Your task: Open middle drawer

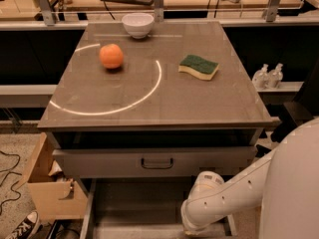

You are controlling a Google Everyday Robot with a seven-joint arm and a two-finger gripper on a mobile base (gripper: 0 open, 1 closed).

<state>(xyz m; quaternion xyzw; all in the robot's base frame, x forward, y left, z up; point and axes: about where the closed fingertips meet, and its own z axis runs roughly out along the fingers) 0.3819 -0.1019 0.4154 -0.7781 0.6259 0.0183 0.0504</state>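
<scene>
From my feed, the bench (pixel 214 103) carries a curved streak of light (pixel 159 78). Speckled floor (pixel 12 153) and a cardboard box (pixel 50 195) lie left. The gripper is out of sight at the bottom edge.

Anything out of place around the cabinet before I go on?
The grey lowest drawer seems pulled out beneath the grey metal middle drawer. The gripper is hidden under the white arm reaching over it. Nothing else stands out.
</scene>
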